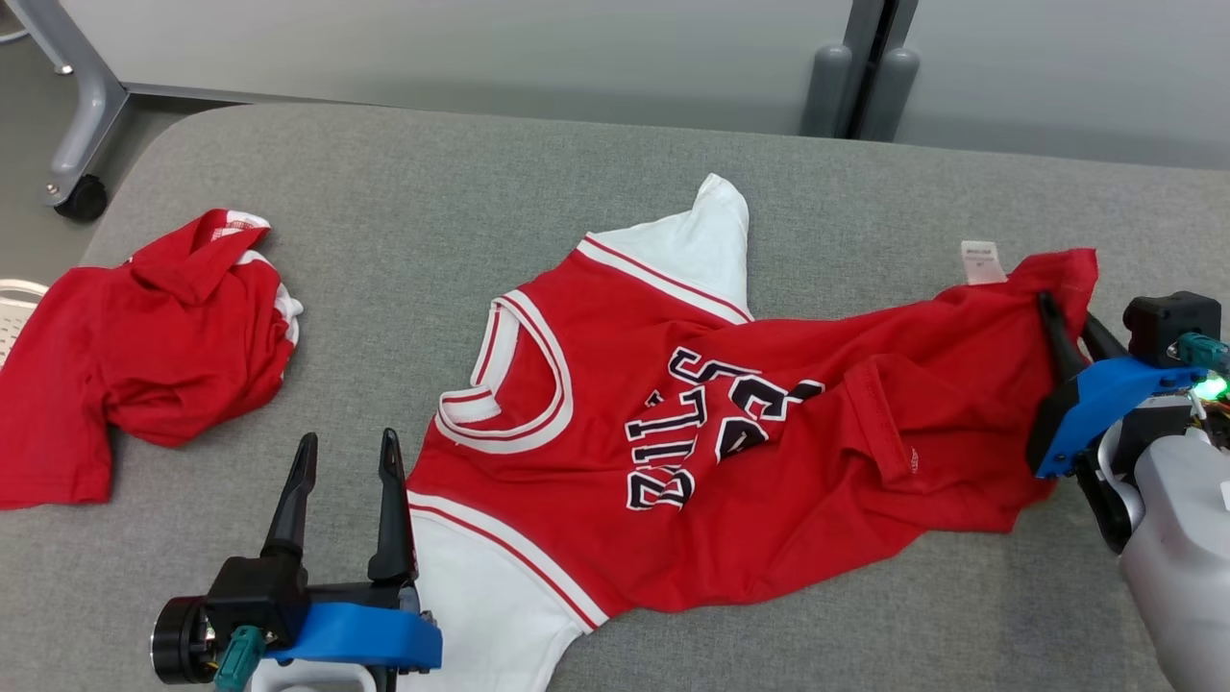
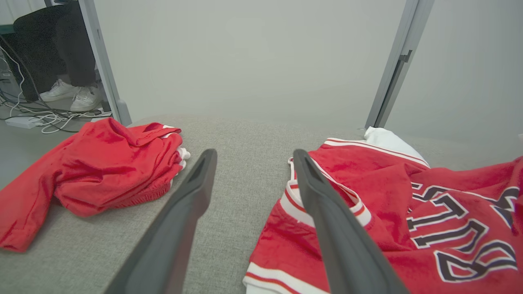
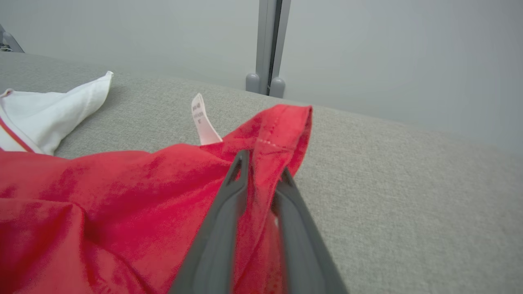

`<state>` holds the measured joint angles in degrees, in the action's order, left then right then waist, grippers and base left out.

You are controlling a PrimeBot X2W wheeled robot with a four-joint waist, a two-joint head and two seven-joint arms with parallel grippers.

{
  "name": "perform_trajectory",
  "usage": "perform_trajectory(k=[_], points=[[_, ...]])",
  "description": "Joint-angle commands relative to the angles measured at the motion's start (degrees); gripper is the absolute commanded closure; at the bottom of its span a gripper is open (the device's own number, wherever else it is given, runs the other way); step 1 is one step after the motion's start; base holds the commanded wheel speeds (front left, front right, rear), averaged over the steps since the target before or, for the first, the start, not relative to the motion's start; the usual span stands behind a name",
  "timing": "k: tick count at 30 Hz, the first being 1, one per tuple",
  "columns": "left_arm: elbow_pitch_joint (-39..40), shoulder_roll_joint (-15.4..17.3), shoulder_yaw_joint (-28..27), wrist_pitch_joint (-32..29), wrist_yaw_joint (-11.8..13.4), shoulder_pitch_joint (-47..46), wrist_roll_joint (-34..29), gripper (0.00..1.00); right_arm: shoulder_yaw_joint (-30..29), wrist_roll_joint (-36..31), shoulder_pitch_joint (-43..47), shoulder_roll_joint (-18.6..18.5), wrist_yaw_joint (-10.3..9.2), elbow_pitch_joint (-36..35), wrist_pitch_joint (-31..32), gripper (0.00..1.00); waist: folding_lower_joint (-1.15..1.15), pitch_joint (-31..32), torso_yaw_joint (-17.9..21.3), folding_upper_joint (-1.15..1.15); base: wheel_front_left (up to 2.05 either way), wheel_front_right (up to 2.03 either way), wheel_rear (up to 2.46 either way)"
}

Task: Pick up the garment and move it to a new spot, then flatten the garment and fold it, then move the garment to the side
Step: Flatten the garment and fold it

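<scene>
Fingers of the right gripper (image 1: 1067, 312) are pinched narrow on a red fold of the garment (image 1: 673, 432), at its hem corner on the right side of the grey padded tabletop (image 1: 384, 173). The right arm comes in from the lower right of the head view, its pale forearm (image 1: 1177, 567) low by the tabletop's near edge and the fingers angled up and to the left. In the right wrist view the right gripper (image 3: 264, 163) has cloth bunched between its two fingers, and the hem corner stands in a peak just past the tips. A white care label (image 3: 202, 120) sticks up just beside that peak.

The garment (image 3: 122, 196), a red jersey with white sleeves and dark lettering, lies rumpled across the middle of the tabletop, collar toward the left gripper (image 1: 348, 437) and hem toward the right one. The left gripper (image 2: 254, 153) hovers at the lower left, fingers wide apart, pointing away from the robot and holding nothing. One finger is over bare tabletop; the other overlaps the collar edge of the garment (image 2: 388, 196), and I cannot tell whether it touches. A crumpled red shirt (image 1: 144, 356) lies at the far left, well apart from the garment.
</scene>
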<state>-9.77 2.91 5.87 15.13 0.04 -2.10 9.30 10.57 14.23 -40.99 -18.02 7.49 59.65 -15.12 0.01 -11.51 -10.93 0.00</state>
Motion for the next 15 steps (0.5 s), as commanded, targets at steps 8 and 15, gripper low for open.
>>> perform_trajectory(k=[8,15], points=[[-0.1,0.0,-0.6,0.0,1.0,-0.1,0.4,0.00,-2.3,-2.7,3.5,1.4,0.01,-5.2,0.0,0.00,-0.01,0.8,1.7,0.00,0.00,0.00,0.00],[-0.1,0.0,-1.4,0.0,0.4,0.8,-0.4,0.00,0.3,-4.8,12.7,2.5,0.01,-15.8,0.0,0.00,-0.01,2.7,3.9,0.00,0.00,0.00,0.00]])
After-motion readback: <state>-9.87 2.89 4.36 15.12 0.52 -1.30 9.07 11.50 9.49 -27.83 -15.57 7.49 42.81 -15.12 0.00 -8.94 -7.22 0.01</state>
